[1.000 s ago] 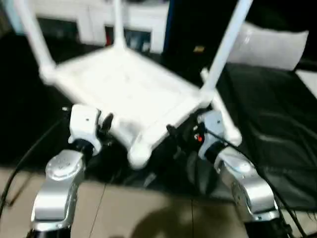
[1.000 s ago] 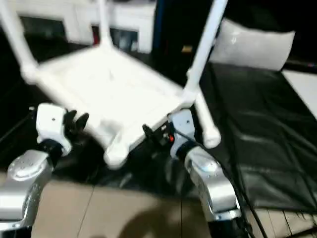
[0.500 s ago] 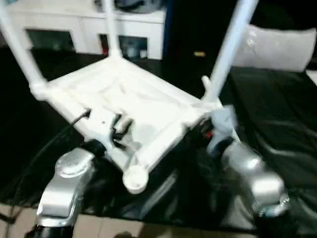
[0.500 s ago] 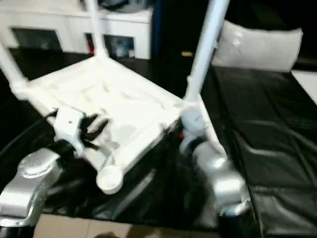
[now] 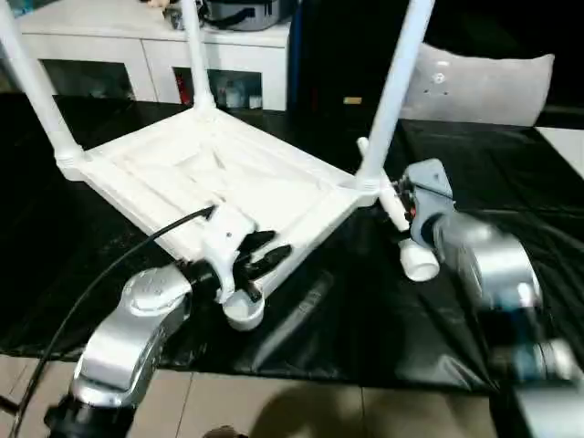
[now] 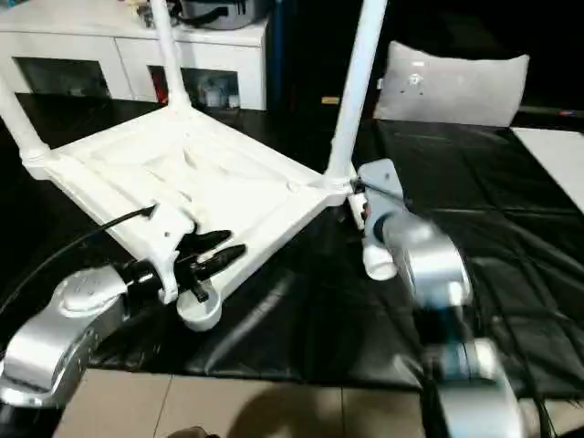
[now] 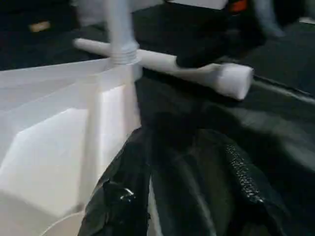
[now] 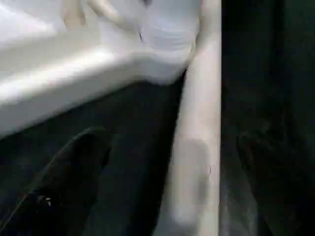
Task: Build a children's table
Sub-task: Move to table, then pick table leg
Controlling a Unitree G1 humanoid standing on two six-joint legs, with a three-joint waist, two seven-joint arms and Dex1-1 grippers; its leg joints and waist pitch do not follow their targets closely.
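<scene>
Tabletop (image 5: pixel 219 178) lies upside down on the black sheet ahead of me, three legs standing in their sockets. My left tool (image 5: pixel 258 258), fingers part open, hovers at the empty near socket (image 5: pixel 243 309). My right tool (image 8: pixel 162 147) stands wide over the loose fourth leg (image 5: pixel 401 219), ready, I judge, to grasp it.

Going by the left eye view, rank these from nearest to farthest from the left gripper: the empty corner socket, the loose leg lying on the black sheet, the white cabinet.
1. Empty corner socket: right by the left gripper, at the tabletop's near corner.
2. Loose leg: across to the right, lying on the black sheet beside the right gripper.
3. White cabinet: far back, behind the tabletop.
</scene>
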